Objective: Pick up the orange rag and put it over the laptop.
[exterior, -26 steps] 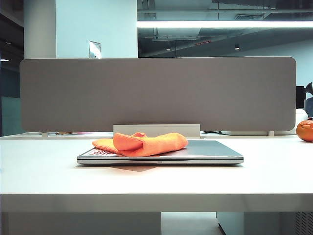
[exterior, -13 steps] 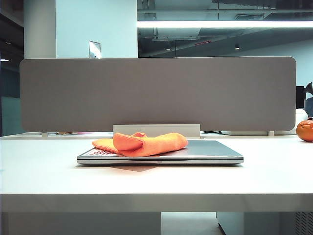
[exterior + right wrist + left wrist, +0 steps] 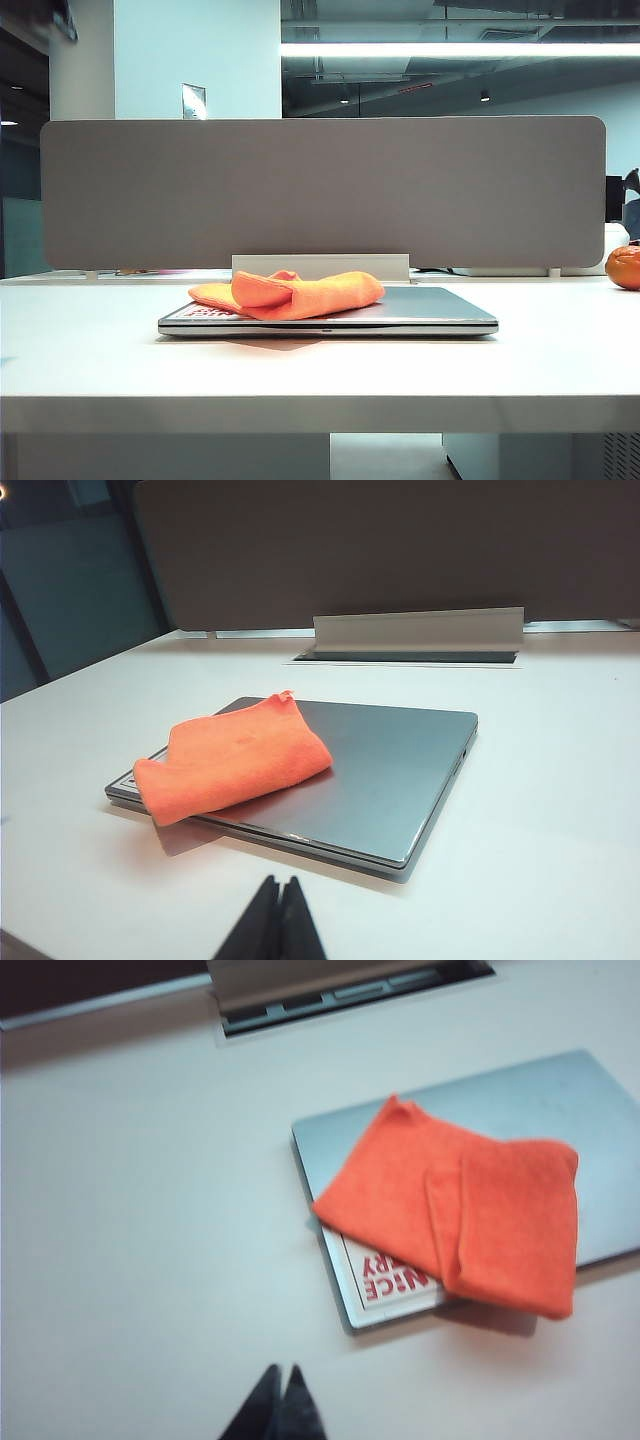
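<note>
Lying folded on laptop (image 3: 560,1120), orange rag (image 3: 470,1210) sits ahead of left gripper (image 3: 279,1385) and right gripper (image 3: 276,898); both closed, empty.

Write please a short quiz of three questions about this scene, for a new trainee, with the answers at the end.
1. True or false: the orange rag lies on the closed laptop.
2. Which part of the laptop lid is bare? A) the side with the red-lettered sticker; B) the side away from that sticker; C) none.
3. How do the jaws of the left gripper and the right gripper stand, and does either hold something?

Key
1. True; it is folded, and one edge hangs over the laptop's side.
2. B.
3. Both are shut, both hold nothing, and both are above the white table, apart from the rag.
</note>
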Robot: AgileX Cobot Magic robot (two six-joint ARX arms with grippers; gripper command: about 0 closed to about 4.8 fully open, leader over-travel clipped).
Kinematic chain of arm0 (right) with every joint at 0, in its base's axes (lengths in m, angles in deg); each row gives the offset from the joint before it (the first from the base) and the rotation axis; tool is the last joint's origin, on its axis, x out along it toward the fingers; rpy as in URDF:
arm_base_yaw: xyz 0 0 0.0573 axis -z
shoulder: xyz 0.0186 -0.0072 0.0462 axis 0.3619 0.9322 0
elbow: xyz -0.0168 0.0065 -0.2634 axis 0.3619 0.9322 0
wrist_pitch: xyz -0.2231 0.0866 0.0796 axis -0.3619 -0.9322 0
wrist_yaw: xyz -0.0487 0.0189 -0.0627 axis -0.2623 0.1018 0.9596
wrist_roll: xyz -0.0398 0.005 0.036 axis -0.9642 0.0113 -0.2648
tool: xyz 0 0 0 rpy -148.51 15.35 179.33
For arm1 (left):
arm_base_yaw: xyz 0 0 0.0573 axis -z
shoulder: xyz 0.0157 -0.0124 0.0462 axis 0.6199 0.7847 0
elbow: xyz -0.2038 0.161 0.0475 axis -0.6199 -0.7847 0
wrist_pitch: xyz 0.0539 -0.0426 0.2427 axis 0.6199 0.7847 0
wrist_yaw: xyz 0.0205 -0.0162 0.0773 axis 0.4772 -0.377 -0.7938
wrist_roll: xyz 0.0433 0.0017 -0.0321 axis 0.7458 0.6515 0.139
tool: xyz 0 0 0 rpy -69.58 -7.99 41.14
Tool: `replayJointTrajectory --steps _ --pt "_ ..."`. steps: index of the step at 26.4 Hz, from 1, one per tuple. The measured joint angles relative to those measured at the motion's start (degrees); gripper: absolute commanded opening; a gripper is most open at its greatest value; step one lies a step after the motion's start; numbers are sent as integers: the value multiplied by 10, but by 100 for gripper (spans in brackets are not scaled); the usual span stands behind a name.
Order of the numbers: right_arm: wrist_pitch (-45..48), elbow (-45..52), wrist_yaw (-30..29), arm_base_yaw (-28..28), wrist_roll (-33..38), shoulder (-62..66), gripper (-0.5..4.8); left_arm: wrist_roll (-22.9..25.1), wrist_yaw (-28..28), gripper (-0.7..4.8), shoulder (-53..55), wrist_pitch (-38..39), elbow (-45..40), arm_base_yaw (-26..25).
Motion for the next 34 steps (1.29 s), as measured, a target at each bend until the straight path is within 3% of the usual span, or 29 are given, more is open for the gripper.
replayJointTrajectory --steps 9,18,21,24,27,34 --pt "0 0 0 0 0 0 -5 -2 1 -6 1 42 -20 0" --pt "0 0 0 0 0 0 -5 -2 -6 -6 2 26 -21 -7" --pt "0 0 0 0 0 0 -5 -4 -6 -6 -7 -14 -37 -52" --pt "0 0 0 0 0 0 -5 -18 30 -6 -24 -47 -72 -102" --pt "0 0 0 0 0 0 -5 -30 56 -6 -78 -104 -156 -150" --pt "0 0 -1 0 0 0 -5 -32 57 -6 -174 -213 -291 -201"
